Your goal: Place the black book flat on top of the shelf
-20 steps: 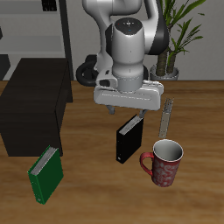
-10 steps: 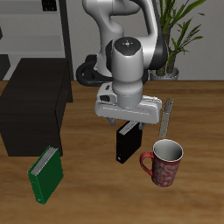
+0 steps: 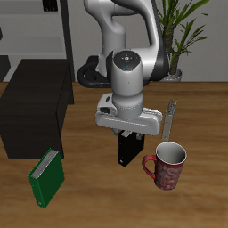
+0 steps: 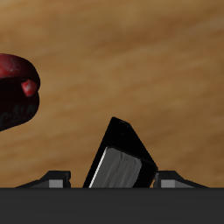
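My claw (image 3: 131, 134) hung straight over the black book (image 3: 131, 148), which stood upright on the wooden surface (image 3: 98, 183) at about 6 o'clock from my wrist, and in the wrist view the book (image 4: 121, 160) showed between my two fingers (image 4: 58, 178), spread to either side of it without touching. The red mug (image 3: 166, 166) stood just beside the book, apart from it. The shelf (image 3: 34, 109) sat well away at about 10 o'clock from the book, and the green book (image 3: 47, 176) stood upright in front of it.
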Available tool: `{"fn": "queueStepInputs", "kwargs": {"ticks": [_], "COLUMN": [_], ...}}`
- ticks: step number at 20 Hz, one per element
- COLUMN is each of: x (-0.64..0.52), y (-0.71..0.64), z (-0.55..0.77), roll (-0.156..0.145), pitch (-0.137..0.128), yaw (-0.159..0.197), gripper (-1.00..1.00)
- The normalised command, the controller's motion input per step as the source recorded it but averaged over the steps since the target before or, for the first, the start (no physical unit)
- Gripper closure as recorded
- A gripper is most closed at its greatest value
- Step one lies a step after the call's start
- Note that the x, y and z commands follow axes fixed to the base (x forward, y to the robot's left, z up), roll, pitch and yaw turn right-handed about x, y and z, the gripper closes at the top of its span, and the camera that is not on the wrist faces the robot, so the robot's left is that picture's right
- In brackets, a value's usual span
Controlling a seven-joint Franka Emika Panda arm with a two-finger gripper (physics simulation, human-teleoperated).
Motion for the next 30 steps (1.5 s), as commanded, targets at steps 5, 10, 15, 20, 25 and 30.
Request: {"fn": "queueStepInputs", "kwargs": {"ticks": [5,10,15,20,25,30], "x": [-0.03,-0.02,-0.06,-0.18,-0.24,-0.16], "y": [-0.05,-0.15,-0.19,-0.18,-0.20,-0.12], "z": [0.10,0.21,0.32,0.61,0.66,0.42], "roll": [-0.003,-0.031,-0.041,-0.043,-0.063,-0.047], "pitch": [-0.006,-0.007,-0.008,-0.066,-0.066,-0.046], "yaw": [0.004,0.015,0.028,0.062,0.081,0.040], "gripper": [1.00,1.00,1.00,1.00,1.00,1.00]}}
